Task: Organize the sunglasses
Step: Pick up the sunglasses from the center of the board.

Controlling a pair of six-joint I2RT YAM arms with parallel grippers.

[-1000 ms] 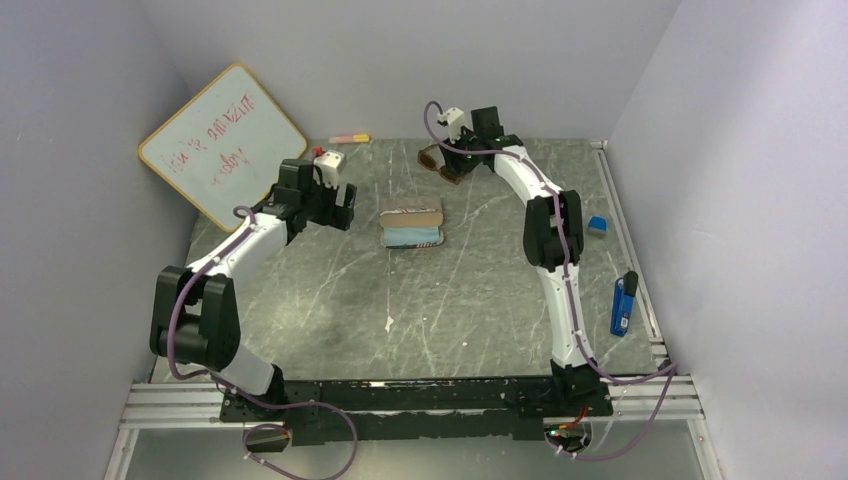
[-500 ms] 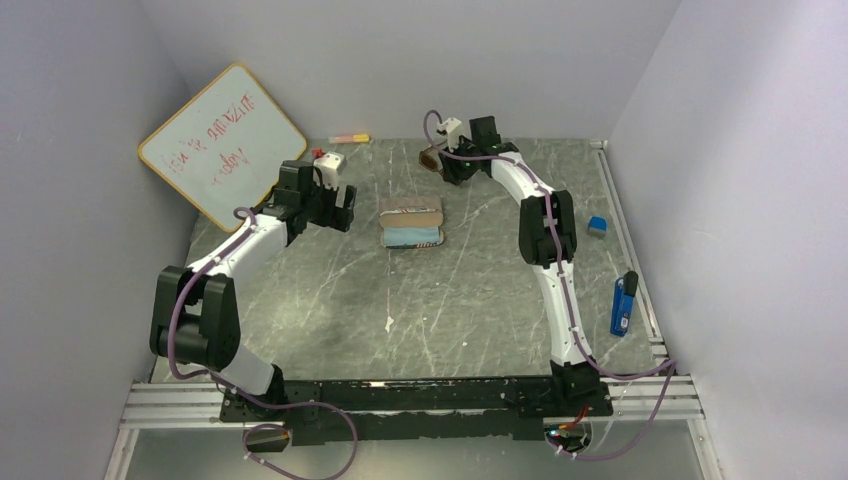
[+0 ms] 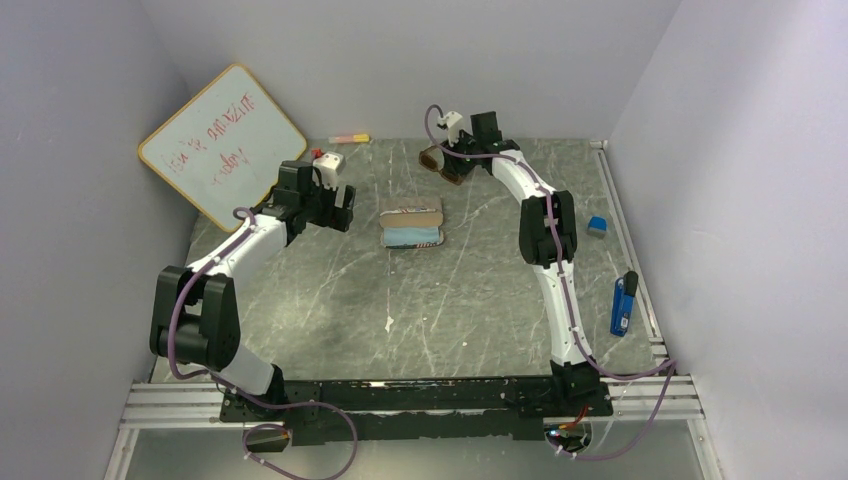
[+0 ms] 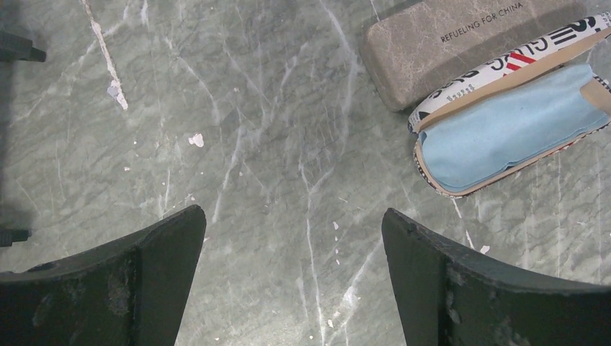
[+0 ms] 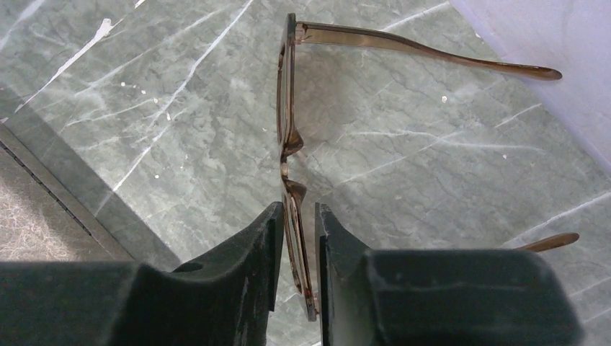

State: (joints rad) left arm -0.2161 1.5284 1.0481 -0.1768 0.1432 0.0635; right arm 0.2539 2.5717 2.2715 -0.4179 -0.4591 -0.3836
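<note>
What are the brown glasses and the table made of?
The glasses look like plastic: glossy, see-through brown, with light passing through the arms. The table looks like grey-green marble or a marble print, with white veins running across it; I can't tell which.

Near tabletop [image 3: 420, 320] free; case [image 3: 412, 235] mid-table; wall [image 3: 420, 70] close behind sunglasses [image 3: 432, 158]

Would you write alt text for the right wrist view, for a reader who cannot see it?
The right gripper straddles one lens of the brown sunglasses, its fingers nearly closed on the frame. The temples are unfolded toward the pale wall, above the green marbled table.
</note>
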